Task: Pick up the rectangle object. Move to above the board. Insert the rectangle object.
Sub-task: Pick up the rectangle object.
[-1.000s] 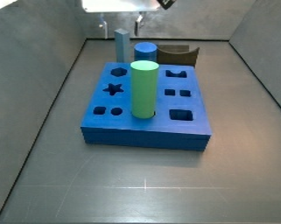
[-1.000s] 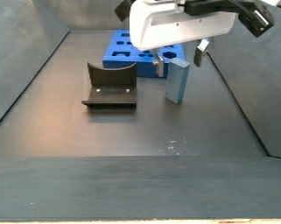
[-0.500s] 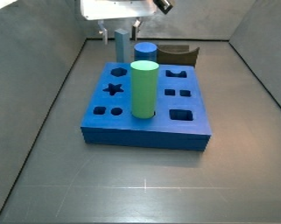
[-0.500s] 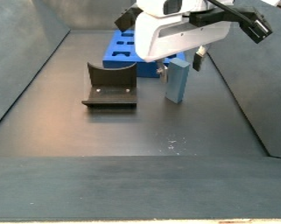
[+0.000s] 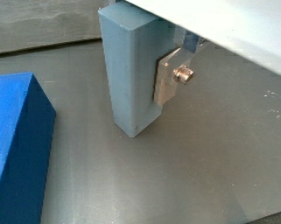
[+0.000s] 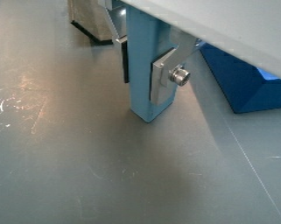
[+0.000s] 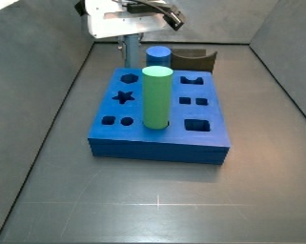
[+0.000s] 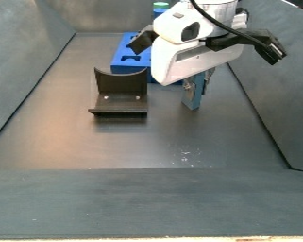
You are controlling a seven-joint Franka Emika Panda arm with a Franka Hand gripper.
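The gripper (image 6: 149, 66) straddled the rectangle object (image 6: 147, 61), silver finger plates (image 5: 170, 74) flat against its faces, seemingly pinching it. The bar stood upright on the floor, long axis vertical and in line with the jaws, just beside the board (image 5: 17, 149), with the fixture (image 8: 118, 94) farther off

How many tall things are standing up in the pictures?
3: a green cylinder and darker blue round cylinder in the royal-blue board; a light-blue rectangular bar between the gripper fingers, behind it.
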